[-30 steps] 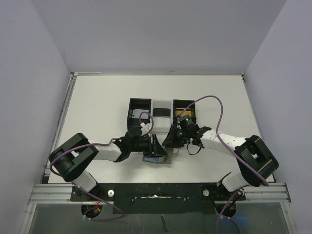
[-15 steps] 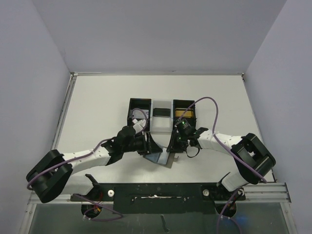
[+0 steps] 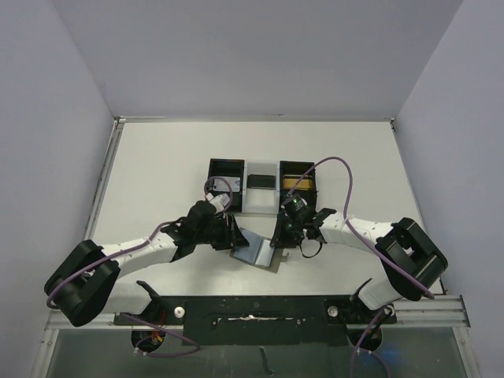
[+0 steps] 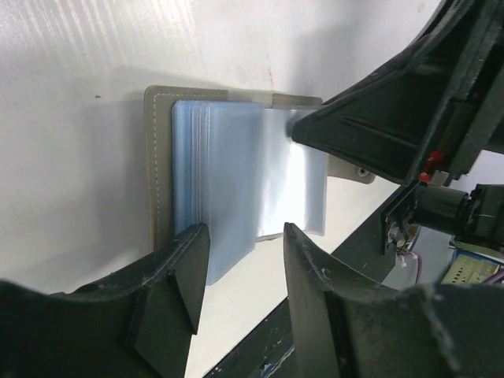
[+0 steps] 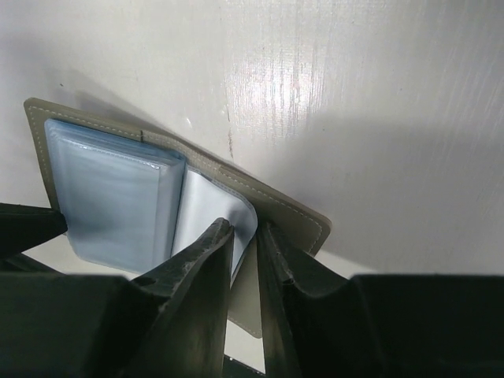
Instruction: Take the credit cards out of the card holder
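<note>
— Two hands work at the card holder, correct? Where is it?
— It lies open on the bench, near the black-and-white tray, on the side towards the arm bases. The hands are at its two sides.
— What does the right hand hold?
— Its fingers are almost together, and one clear sleeve of the card holder passes between them. They stand slightly open around this sleeve, which curls up from the grey cover.
— And the left hand?
— Its fingers stand about a third open, at one edge of the bluish sleeve stack. It grips nothing that I can see. If a finger touches the stack, I cannot tell.
— Are cards inside the sleeves?
— The sleeves look pale and blurred, so I cannot tell.
</note>
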Robot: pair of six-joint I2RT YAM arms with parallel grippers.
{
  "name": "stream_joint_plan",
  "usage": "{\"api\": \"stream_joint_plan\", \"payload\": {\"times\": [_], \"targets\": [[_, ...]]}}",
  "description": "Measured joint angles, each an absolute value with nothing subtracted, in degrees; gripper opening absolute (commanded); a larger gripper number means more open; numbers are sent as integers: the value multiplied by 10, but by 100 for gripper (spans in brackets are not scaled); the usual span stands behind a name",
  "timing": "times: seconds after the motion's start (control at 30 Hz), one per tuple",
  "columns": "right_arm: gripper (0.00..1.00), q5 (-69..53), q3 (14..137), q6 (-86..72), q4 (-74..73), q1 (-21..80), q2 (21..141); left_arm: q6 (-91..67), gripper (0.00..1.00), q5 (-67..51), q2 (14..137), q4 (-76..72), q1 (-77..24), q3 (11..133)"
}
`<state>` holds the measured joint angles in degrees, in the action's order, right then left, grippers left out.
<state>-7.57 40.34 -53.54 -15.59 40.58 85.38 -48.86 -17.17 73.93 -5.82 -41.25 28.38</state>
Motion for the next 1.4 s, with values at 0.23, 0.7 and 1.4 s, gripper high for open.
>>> {"api": "stream_joint_plan", "payload": {"times": [0.23,0.7,1.4], "targets": [[22,-69,402,-540,-155,406,853,-490,31,-187,768,-65,-413,287],[25,-72,378,-562,-112,406,841,-526,31,-260,796,-152,-421,288],[36,-61,375,-571,-136,406,792,-516,40,-141,747,-36,-430,300]]}}
